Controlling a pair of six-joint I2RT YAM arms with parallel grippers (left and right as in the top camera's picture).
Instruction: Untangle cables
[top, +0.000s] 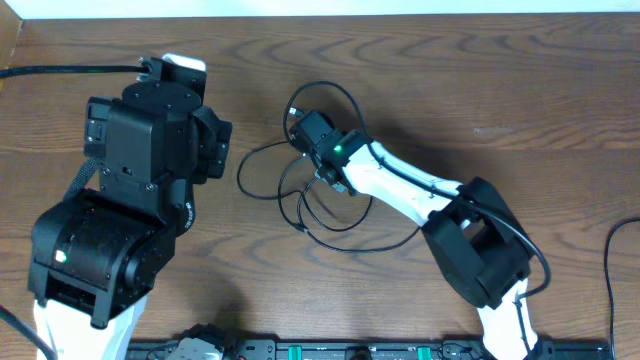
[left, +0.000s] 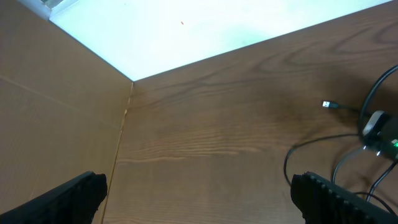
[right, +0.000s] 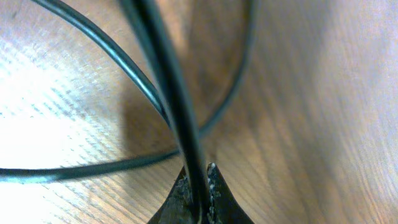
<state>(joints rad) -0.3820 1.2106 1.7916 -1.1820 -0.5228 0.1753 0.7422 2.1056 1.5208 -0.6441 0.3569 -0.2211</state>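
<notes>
Scene: a wooden table (top: 500, 80) seen from above, with a robot arm on each side and thin cable lying in loose loops between them.

Black cable (top: 345, 246): it lies mid-table in several overlapping loops. They spread from the right arm's tip toward the left arm and the front edge.

Plug end (left: 329, 104): small and pale-tipped, it lies flat on the wood at the far side of the loops, apart from both grippers.

White cable: I cannot pick it out in any view. It may be hidden under the right arm.

Right gripper (right: 200, 186): its fingers are pressed together on one strand of the black cable. The strand runs straight up and away from the fingertips, and two other strands cross behind it on the table.

Left gripper (left: 199, 186): its fingers are spread wide with nothing between them. It hangs above bare wood near the table's back edge.

Key relation: from the left gripper, the loops lie off to its right, well apart from it. The right arm is the nearer one — it already has hold of the cable.

Judgement: the tangle looks unresolved. The crossings sit just beyond the held strand, so pulling along the strand's length could tighten them — drawing it sideways, away from the loops, seems safer.
</notes>
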